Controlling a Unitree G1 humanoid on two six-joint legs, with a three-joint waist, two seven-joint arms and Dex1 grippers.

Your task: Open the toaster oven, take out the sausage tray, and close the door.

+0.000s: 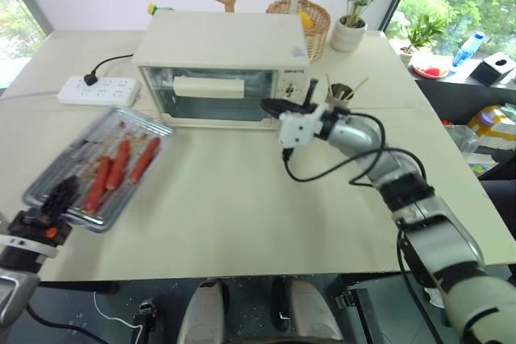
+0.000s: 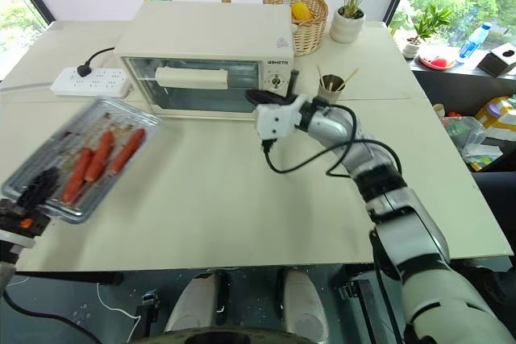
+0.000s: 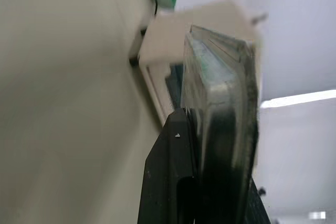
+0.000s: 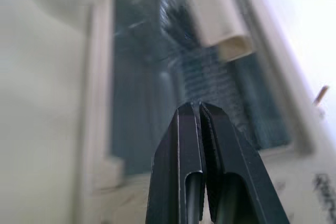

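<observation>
Metal tray: the sausage tray (image 1: 97, 168) sits at the left of the frame, shiny and ribbed; its long axis runs diagonally from lower left to upper right; the far short end points toward the oven's left corner; it is lifted off the table
Sausages: several reddish-brown ones (image 1: 119, 165) lie lengthwise along the tray's long axis
Left pincer: the left gripper (image 1: 56, 199) is at the lower left, clamped on the tray's near short rim; in the left wrist view a black finger (image 3: 173, 182) presses against the rim
Oven: the toaster oven (image 1: 222, 66) stands at upper centre, cream-white, its long side across the frame, glass front facing the robot
Door: the door (image 1: 211, 94) looks upright against the front, its wide bar handle (image 1: 209, 87) horizontal
Right pincer: the right gripper (image 1: 272, 106) is at centre, just before the oven's lower right front, pointing left along the glass; its fingers are pressed together and hold nothing
Behind: a white power strip (image 1: 100, 90) at upper left; a wicker basket (image 1: 306, 22) at upper centre
</observation>
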